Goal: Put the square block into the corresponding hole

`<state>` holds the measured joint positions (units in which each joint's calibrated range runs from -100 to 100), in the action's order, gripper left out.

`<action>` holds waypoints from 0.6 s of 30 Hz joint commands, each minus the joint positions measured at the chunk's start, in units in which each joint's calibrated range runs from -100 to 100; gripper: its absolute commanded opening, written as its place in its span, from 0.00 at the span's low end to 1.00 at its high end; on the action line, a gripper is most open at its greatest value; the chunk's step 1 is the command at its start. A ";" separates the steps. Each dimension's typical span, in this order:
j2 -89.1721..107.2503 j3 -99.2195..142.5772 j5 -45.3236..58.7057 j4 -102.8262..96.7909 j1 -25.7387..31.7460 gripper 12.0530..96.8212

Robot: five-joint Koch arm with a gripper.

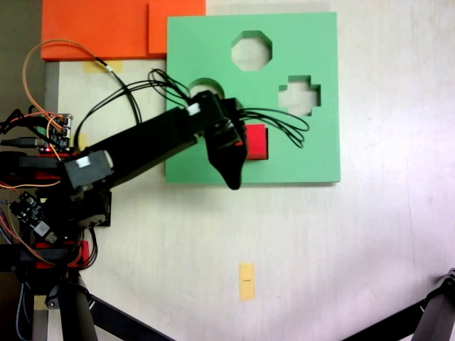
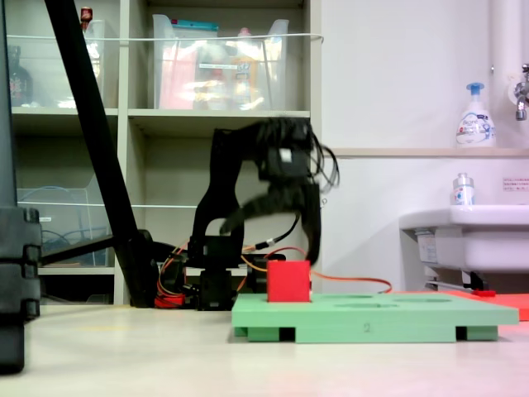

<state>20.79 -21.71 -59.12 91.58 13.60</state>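
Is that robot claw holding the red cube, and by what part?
Nothing is held. The gripper hangs open above the red cube, which sits on the green board.

Orange foam slabs (image 1: 106, 28) abut the green board's far-left corner; yellow tape strip (image 1: 247, 281) lies on worktop (image 1: 370, 234), well below the board.

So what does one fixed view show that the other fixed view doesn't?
In a fixed view: the octagonal cutout, the cross cutout, the orange foam slabs and a yellow tape mark. In a fixed view: the red block rising well above the green board, with shelves and a sink behind. Both share the block, the board and the hand over them.
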 commanded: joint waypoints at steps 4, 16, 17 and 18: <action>34.65 -1.13 15.53 -0.34 -2.59 0.88; 79.21 42.64 42.05 -43.10 -12.21 0.55; 79.21 54.01 44.10 -55.81 -12.80 0.53; 79.21 64.78 45.52 -67.84 -12.89 0.53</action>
<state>98.08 36.70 -17.66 52.13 1.25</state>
